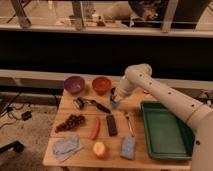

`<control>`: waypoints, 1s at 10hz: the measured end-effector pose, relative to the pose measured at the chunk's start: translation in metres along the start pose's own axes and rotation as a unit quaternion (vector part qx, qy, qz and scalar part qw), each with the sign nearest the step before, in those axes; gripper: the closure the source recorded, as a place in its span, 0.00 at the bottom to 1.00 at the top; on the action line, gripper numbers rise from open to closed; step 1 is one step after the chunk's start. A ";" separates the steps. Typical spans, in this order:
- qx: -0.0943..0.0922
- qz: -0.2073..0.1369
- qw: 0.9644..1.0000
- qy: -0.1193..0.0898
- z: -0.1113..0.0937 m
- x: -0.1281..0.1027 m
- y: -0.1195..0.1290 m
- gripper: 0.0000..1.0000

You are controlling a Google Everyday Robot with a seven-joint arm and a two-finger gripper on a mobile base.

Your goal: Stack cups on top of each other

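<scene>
Pincer (114, 101) low over pale blue cup (114, 104) mid-table; spread or pinching, cannot tell.

- purple bowl (74, 84), orange bowl (101, 84)
- pale blue cup (114, 104) under gripper (114, 98), white arm (160, 93)
- shiny dark-silver cup (78, 103)
- green tray (166, 131)
- dark red grapes (70, 122)
- light wood table (84, 156)
</scene>
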 end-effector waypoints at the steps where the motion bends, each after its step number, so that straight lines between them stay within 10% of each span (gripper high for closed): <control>1: 0.000 0.000 1.000 0.000 0.000 0.000 0.000 0.81; 10: 0.000 0.000 1.000 0.000 0.000 0.000 0.000 0.81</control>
